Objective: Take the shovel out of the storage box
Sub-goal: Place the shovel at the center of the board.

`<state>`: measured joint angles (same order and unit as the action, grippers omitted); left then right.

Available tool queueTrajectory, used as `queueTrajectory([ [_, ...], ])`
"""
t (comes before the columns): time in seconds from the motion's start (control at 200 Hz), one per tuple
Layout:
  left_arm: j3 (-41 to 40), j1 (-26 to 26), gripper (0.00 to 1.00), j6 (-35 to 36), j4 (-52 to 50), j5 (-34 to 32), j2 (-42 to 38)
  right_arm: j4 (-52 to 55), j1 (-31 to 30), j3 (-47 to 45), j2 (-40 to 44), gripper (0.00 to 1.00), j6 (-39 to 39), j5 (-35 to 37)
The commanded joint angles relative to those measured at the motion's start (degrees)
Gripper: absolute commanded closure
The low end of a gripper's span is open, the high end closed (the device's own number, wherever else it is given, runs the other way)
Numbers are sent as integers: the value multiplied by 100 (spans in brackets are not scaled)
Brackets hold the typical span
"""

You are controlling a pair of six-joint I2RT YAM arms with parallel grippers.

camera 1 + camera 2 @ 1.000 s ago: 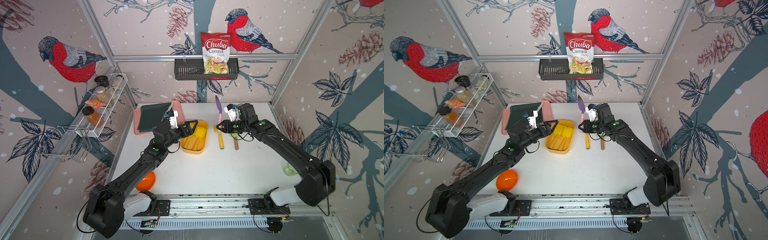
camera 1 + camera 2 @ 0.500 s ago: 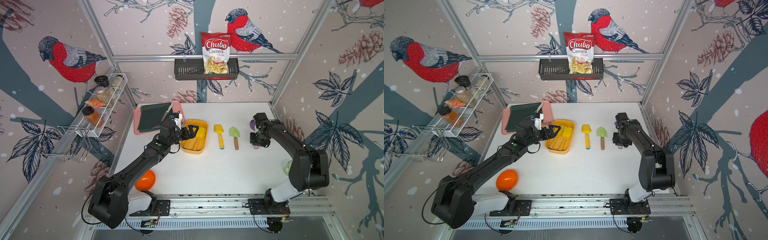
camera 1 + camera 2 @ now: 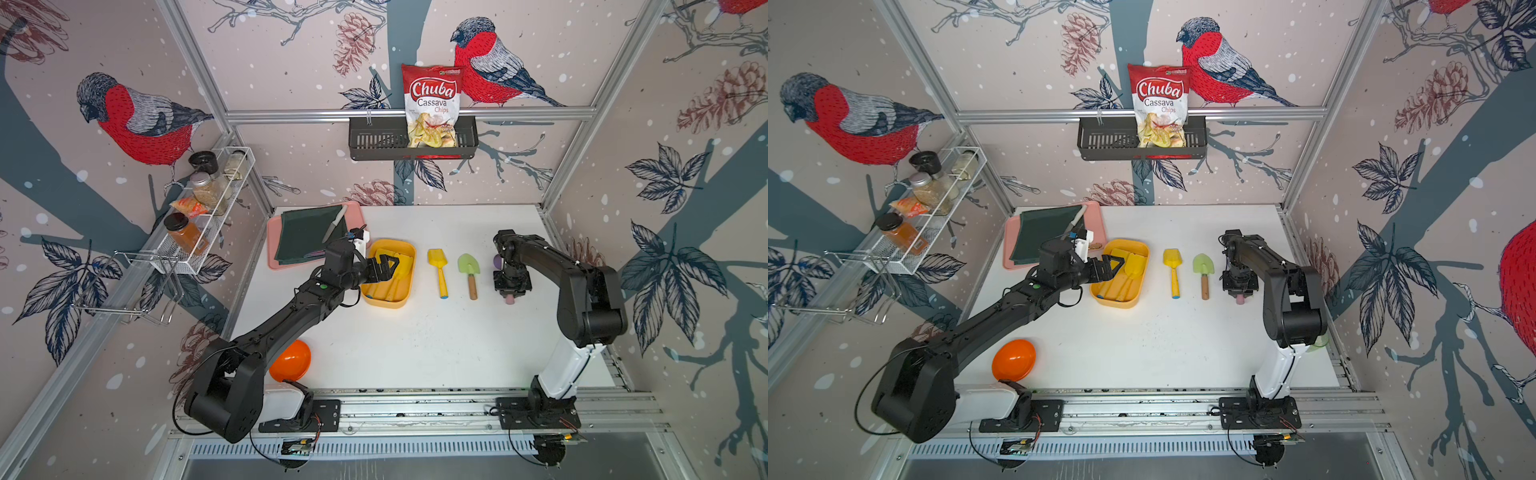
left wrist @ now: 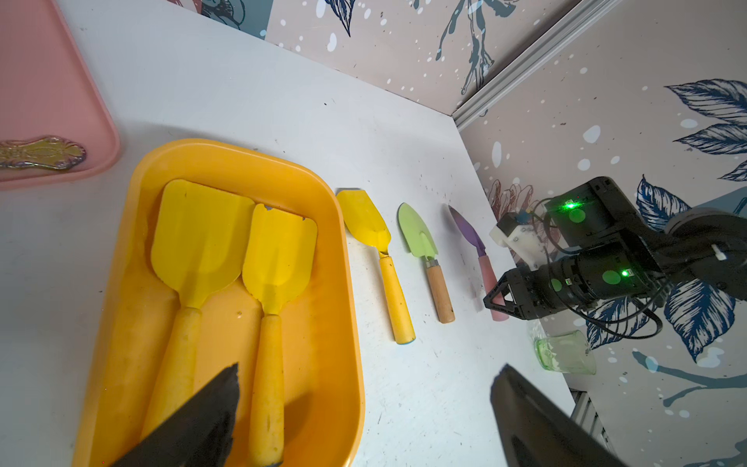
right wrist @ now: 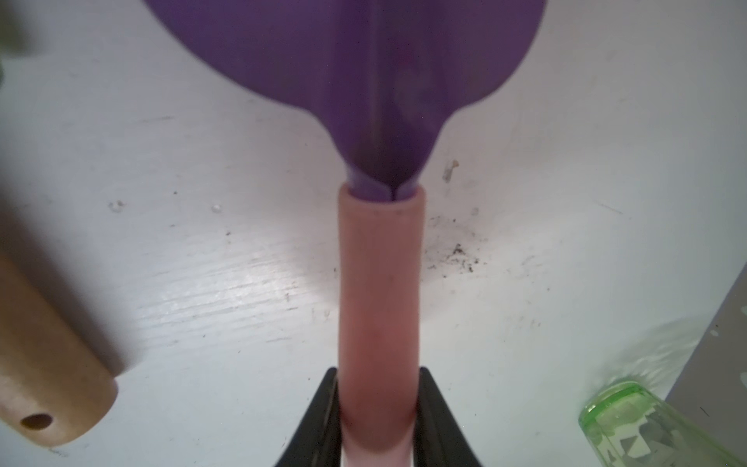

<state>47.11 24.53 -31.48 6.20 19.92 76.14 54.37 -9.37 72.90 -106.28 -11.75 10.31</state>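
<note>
The white table (image 3: 415, 345) carries the yellow storage box (image 3: 386, 302), which holds two yellow shovels (image 4: 200, 238), so the job looks partly done. A small yellow shovel (image 3: 436, 259) and a green shovel (image 3: 468, 266) lie outside, beside it. The left gripper (image 3: 392, 270) hangs over the box, spread wide and empty. The right gripper (image 5: 378, 376) is clamped on the pink handle of the purple shovel (image 5: 355, 60), beyond the green one.

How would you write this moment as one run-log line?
left gripper: open, over storage box | right gripper: shut on purple shovel handle | in box: two yellow shovels
</note>
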Motion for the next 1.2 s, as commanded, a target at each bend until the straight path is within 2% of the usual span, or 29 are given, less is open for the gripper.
queueTrajectory([
  [0.0, 78, -28, 2, 234, -73, 72, 65, 116, -8, 114, -165, 93, 23, 130],
  [0.315, 61, -44, 2, 304, -58, 119, 173, 210, -12, 296, -603, 89, 27, 130],
  [0.41, 69, -45, 2, 310, -60, 126, 215, 215, -35, 270, -604, 81, 1, 144],
  [0.545, 96, -43, 2, 302, -38, 182, 303, 171, -47, 237, -543, 62, -16, 138],
  [0.77, 197, -45, 2, 257, -65, 237, 445, 177, -55, 223, -490, 54, -39, 168],
  [0.815, 250, -44, 2, 265, -209, 110, 482, 214, -65, 228, -475, 52, -71, 182],
  [0.89, 392, -45, 2, 305, -523, -128, 590, 284, -128, 245, -351, 42, -148, 235],
  [0.945, 554, -32, 2, 381, -791, -273, 751, 310, -182, 243, -187, 38, -189, 282],
  [1.061, 974, 103, 7, 654, -1565, -805, 1225, 333, -318, 242, 247, 36, -307, 276],
  [1.196, 1859, 401, 14, 947, -2612, -1541, 1942, 338, -510, 238, 741, 35, -407, 270],
])
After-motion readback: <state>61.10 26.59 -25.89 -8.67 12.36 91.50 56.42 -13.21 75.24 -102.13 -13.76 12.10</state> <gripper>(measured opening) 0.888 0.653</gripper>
